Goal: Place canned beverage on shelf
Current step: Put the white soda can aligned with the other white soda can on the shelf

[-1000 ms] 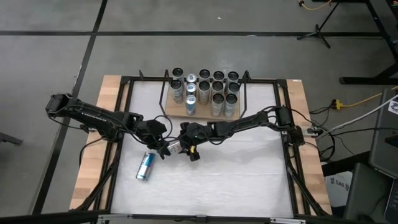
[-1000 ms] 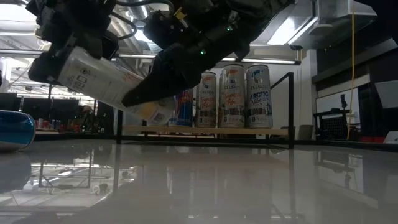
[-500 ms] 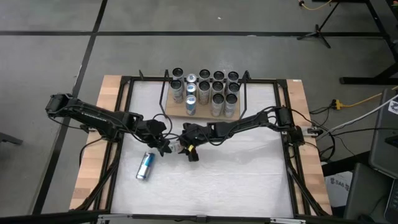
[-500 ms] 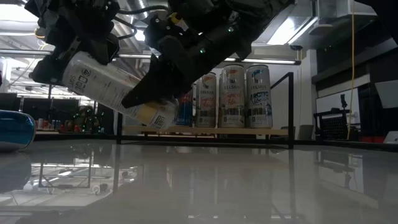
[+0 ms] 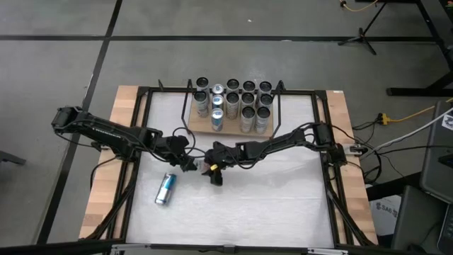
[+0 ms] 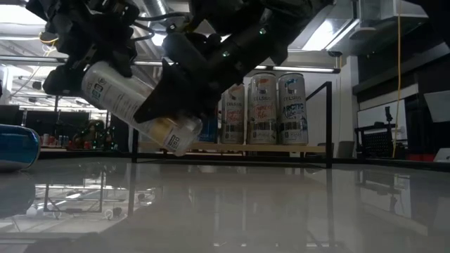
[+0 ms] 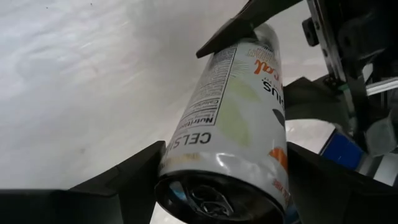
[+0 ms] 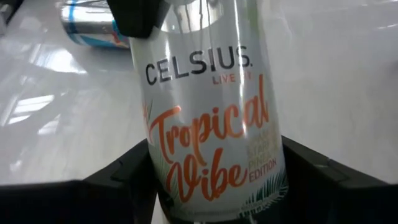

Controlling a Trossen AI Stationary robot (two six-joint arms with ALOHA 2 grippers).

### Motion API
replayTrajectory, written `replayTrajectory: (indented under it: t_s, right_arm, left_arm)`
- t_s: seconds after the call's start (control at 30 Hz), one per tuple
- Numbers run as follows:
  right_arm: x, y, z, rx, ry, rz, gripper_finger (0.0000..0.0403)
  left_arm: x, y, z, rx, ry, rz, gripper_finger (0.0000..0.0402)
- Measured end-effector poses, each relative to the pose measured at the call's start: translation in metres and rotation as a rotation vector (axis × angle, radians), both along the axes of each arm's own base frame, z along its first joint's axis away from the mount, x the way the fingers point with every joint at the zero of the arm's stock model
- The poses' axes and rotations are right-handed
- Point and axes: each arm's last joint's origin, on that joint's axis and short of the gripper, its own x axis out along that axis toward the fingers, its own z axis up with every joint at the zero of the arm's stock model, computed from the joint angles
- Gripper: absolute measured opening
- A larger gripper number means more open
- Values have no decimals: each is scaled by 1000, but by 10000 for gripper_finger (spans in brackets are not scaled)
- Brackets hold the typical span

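A white can (image 6: 133, 105) with orange lettering hangs tilted above the white tabletop, between both grippers. It also shows in the left wrist view (image 7: 242, 106) and the right wrist view (image 8: 211, 124). My left gripper (image 5: 187, 164) is shut on its raised tab end. My right gripper (image 5: 211, 171) is shut on its lower end. The wooden shelf (image 5: 230, 127) in a black rod frame stands at the far middle and bears several upright cans (image 6: 264, 109). My left gripper pinches the can's tab end (image 7: 177, 152) between its two fingers, which lie across the can and come from the table's left. My right gripper pinches the can's body near its bottom end (image 8: 163, 163) between its two fingers, across the can, slanting down from the right. The can is clear of the table, tab end high toward the left.
A blue and silver can (image 5: 165, 188) lies on its side on the tabletop near the left, also in the low view (image 6: 17, 146). A black rod frame (image 5: 145, 127) rims the table. Open tabletop (image 5: 269, 205) lies toward the near edge.
The can has tipped steeper: its bottom end has sunk toward the table while its tab end has stayed high. Both grippers have kept their hold and turned with it, the right one going slightly toward the near edge.
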Motion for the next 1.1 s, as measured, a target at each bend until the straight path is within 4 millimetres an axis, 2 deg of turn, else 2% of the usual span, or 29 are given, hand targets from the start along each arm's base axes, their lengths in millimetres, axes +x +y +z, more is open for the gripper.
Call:
replayTrajectory:
  t_s: [0.43,0.9,1.1]
  right_arm:
    - [-1,12,1,39,-17,-147,254]
    - [4,10,9,62,-86,-186,255]
    - [4,11,9,58,-87,-180,255]
  left_arm:
    - [2,1,1,37,-24,43,289]
    - [6,2,4,69,-82,81,288]
    - [6,2,4,71,-80,79,268]
